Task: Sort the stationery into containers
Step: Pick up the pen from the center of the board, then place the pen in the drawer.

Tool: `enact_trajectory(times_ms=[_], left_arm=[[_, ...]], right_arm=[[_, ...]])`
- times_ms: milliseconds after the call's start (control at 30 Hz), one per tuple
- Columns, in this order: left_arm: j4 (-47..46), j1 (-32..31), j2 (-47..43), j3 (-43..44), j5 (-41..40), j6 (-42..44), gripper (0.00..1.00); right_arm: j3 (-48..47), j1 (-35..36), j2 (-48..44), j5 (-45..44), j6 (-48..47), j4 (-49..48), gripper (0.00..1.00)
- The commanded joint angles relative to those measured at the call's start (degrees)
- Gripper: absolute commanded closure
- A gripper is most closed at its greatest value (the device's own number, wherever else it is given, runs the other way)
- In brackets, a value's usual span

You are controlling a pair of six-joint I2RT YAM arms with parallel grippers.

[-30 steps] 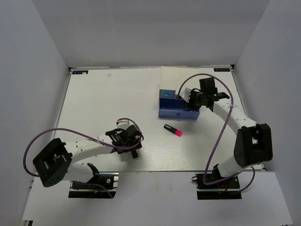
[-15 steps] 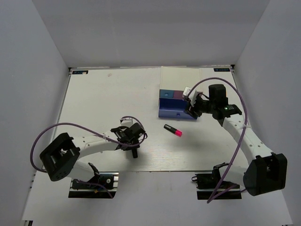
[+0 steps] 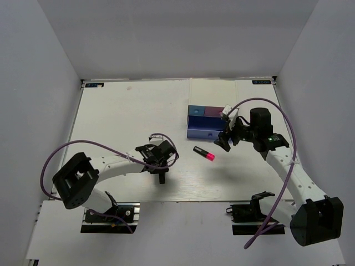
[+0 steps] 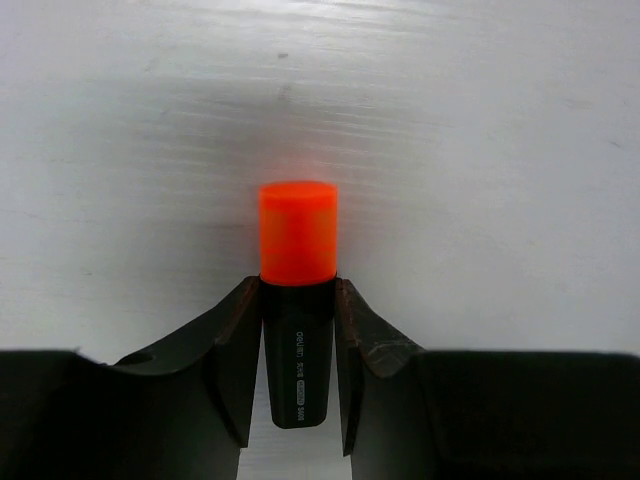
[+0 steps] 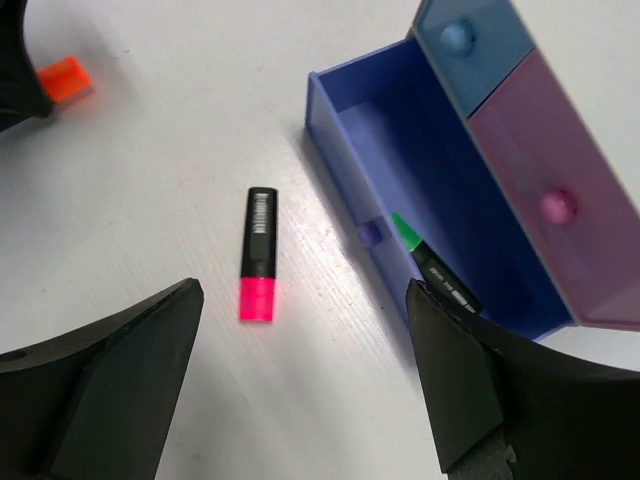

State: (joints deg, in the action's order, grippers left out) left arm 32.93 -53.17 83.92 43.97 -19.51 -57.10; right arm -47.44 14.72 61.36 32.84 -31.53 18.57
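Note:
My left gripper (image 4: pixel 298 300) is shut on the black body of an orange-capped marker (image 4: pixel 297 232), low at the table's front centre; in the top view that gripper (image 3: pixel 161 173) hides the marker's cap. A pink-capped marker (image 5: pixel 258 250) lies loose on the table (image 3: pixel 204 154). My right gripper (image 5: pixel 305 300) hangs open and empty above it, just in front of the pulled-out blue drawer (image 5: pixel 335 130). A green-capped marker (image 5: pixel 430 260) lies inside that drawer. The pink drawer (image 5: pixel 550 190) and a small blue drawer (image 5: pixel 470 40) are closed.
The mini cabinet (image 3: pixel 209 111) stands right of centre at the back, its open drawer (image 3: pixel 208 133) reaching toward the arms. Grey walls enclose the table on three sides. Purple cables loop over both arms.
The left gripper has closed on the orange-capped marker and shifted slightly right. The right gripper has opened wide and drawn back from over the drawer toward the pink-capped marker.

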Motion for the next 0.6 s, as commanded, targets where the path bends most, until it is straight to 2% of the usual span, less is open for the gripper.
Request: enact_trajectory(times_ms=[0, 67, 100, 167, 200, 233, 300, 367, 567], left_arm=[[-4.43, -0.45, -6.03, 5.67, 2.53, 7.59, 0.68], [-11.02, -0.45, -7.45, 7.53, 4.99, 10.77, 0.69], [-13.13, -0.45, -7.45, 9.63, 6.14, 14.0, 0.69], [-19.11, 0.16, -7.45, 11.75, 10.08, 17.45, 0.7], [-20.78, 0.17, -6.41, 14.19, 11.58, 21.29, 0.7], [-22.71, 0.17, -4.4, 15.26, 13.42, 23.42, 0.7], [-25.54, 0.7, -1.67, 19.39, 15.98, 27.02, 0.7], [-26.33, 0.7, 3.06, 24.03, 19.23, 34.49, 0.7], [-28.43, 0.7, 12.84, 34.95, 21.27, 52.34, 0.7]], right_arm=[[1.99, -0.31, -2.56, 3.8, 5.25, -1.69, 0.13], [3.4, -0.31, -3.87, 4.51, 6.91, -1.96, 0.22], [4.36, -0.39, -4.75, 4.51, 8.14, -2.22, 0.45], [5.69, -0.74, -6.34, 3.82, 9.81, -3.36, 0.75], [6.56, -0.83, -7.47, 2.59, 11.39, -3.62, 0.93], [7.27, -1.01, -8.44, 1.62, 11.84, -4.06, 0.96], [8.49, -1.27, -9.68, 0.82, 12.19, -4.33, 0.96], [8.94, -1.45, -10.91, -0.75, 12.63, -4.42, 0.94], [10.52, -2.06, -14.43, -3.48, 13.16, -4.59, 0.91]])
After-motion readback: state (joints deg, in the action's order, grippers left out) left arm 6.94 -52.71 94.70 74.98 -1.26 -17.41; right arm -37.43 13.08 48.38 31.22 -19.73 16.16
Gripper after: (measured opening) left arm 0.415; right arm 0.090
